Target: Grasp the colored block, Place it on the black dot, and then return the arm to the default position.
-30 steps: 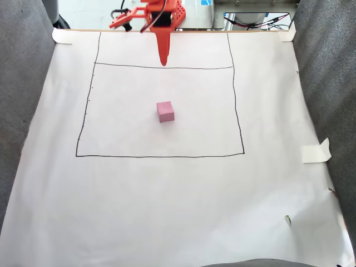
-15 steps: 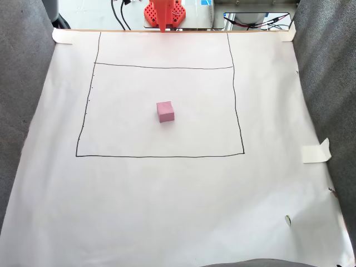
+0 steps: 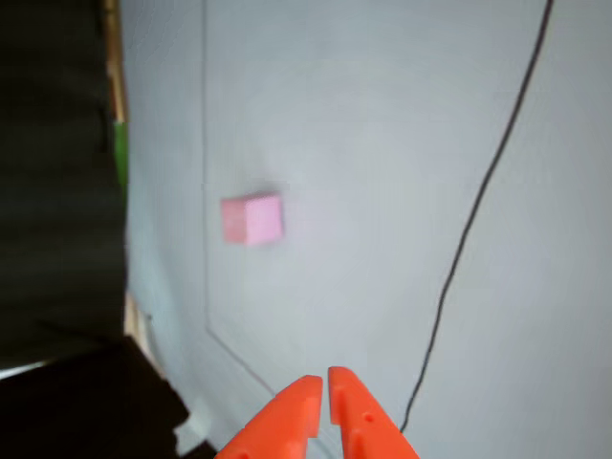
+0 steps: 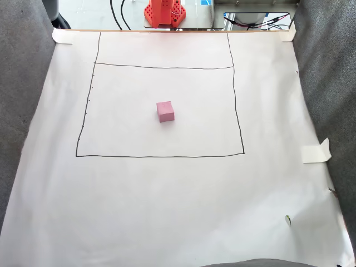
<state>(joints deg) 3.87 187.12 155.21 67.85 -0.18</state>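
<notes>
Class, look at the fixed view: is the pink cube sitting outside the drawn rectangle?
No, the pink cube rests inside the drawn rectangle, near its middle, clear of every line.

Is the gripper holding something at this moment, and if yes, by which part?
Nothing is held. The gripper has its orange fingertips nearly together with nothing between them, and the pink block sits apart on the paper.

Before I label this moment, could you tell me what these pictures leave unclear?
- Black dot: nowhere visible; whether the pink block covers it cannot be told.
- Arm: cut off by the fixed view's top edge.
- Gripper: fingertips close together; the other view's bottom edge crops the rest.
- Block's faces: blurred there.
</notes>
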